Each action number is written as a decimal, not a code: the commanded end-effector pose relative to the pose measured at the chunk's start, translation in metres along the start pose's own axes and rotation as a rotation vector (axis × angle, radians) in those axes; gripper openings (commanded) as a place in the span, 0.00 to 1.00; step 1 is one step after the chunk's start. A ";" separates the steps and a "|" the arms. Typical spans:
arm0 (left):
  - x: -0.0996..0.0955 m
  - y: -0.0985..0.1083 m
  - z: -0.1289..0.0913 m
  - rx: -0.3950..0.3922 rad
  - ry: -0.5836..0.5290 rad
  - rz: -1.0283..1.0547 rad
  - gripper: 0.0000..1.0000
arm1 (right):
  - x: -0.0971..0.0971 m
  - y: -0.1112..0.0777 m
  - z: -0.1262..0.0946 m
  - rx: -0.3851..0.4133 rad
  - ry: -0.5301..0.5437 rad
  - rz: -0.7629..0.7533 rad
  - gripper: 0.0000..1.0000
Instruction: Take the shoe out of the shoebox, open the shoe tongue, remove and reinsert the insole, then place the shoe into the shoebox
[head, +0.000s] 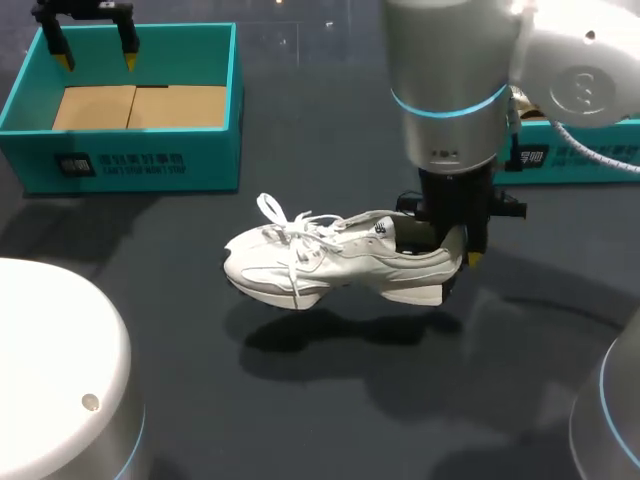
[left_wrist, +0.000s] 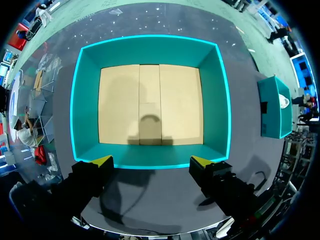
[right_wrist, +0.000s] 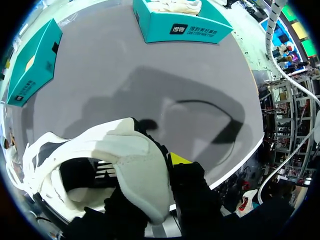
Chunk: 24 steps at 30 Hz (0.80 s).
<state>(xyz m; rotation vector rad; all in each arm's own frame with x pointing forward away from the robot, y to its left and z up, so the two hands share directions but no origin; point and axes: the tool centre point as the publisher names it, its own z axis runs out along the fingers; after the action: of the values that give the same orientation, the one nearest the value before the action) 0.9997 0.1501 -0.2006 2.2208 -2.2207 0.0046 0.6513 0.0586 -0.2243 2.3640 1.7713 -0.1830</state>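
Note:
A white sneaker (head: 330, 262) hangs above the dark table with its toe to the left and laces loose. My right gripper (head: 455, 255) is shut on the shoe's heel collar, one finger inside the opening and one yellow tip (head: 473, 260) outside. In the right wrist view the heel (right_wrist: 135, 170) fills the space between the fingers, beside a yellow fingertip (right_wrist: 179, 159). An open teal shoebox (head: 40, 55) with a cardboard floor sits at the far left. My left gripper (head: 96, 55) hovers open over it; in the left wrist view its gripper (left_wrist: 152, 162) hangs over the near wall of the box (left_wrist: 150, 157).
A second teal box (head: 590, 150) lies at the right edge behind my right arm; in the right wrist view this box (right_wrist: 180, 30) holds something white. The first shoebox (right_wrist: 30, 65) also shows there, off to the side.

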 end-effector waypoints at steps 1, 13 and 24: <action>0.000 0.000 0.000 -0.001 -0.001 0.000 1.00 | 0.030 -0.014 0.007 -0.067 -0.093 0.088 0.00; 0.000 0.000 0.000 -0.001 -0.001 0.000 1.00 | 0.043 -0.008 0.035 -0.081 -0.061 0.100 0.00; 0.000 0.000 0.000 -0.001 -0.001 0.000 1.00 | 0.063 -0.004 0.068 -0.027 -0.073 0.091 0.00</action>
<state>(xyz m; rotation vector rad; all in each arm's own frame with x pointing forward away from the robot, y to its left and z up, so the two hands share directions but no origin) 0.9997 0.1501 -0.2006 2.2207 -2.2209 0.0046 0.6586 0.0815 -0.2886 2.2959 1.8414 -0.1266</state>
